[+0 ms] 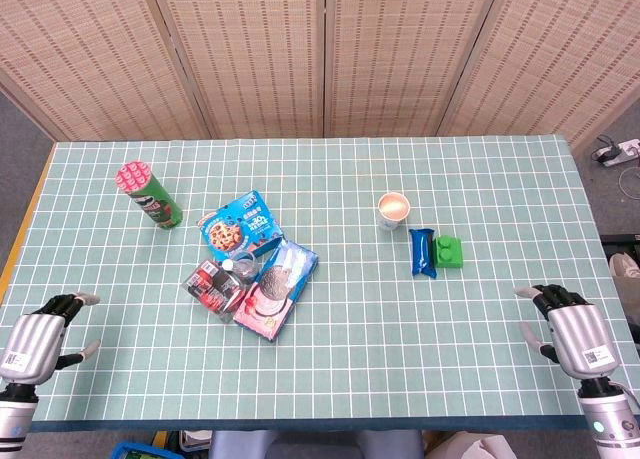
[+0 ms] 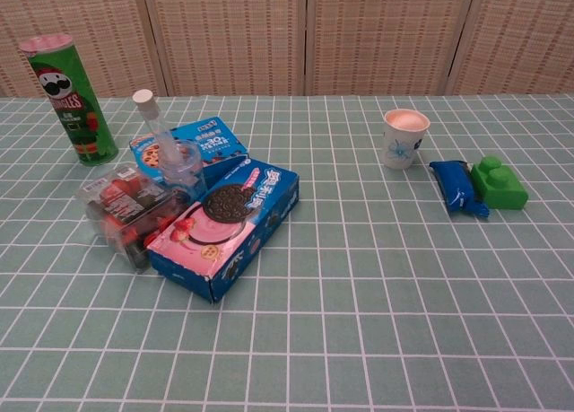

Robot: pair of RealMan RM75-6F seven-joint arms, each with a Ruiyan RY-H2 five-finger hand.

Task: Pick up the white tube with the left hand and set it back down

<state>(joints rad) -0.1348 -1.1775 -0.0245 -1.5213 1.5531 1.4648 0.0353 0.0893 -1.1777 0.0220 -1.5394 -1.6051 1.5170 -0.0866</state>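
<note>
The white tube (image 2: pixel 160 132) stands upright in the cluster of snack packs left of the table's middle, its white cap on top and a clear rounded base. From the head view it appears as a small cap, the tube (image 1: pixel 241 269), between the boxes. My left hand (image 1: pixel 42 334) hovers at the near left edge of the table, well short of the tube, fingers apart and holding nothing. My right hand (image 1: pixel 568 326) hovers at the near right edge, also empty with fingers spread. Neither hand shows in the chest view.
Around the tube lie a blue-pink cookie box (image 2: pixel 226 225), a blue cookie pack (image 2: pixel 193 144) and a clear tray of red sweets (image 2: pixel 126 210). A green chip can (image 2: pixel 70 98) stands far left. A paper cup (image 2: pixel 404 137), blue packet (image 2: pixel 457 187) and green block (image 2: pixel 498 182) sit right.
</note>
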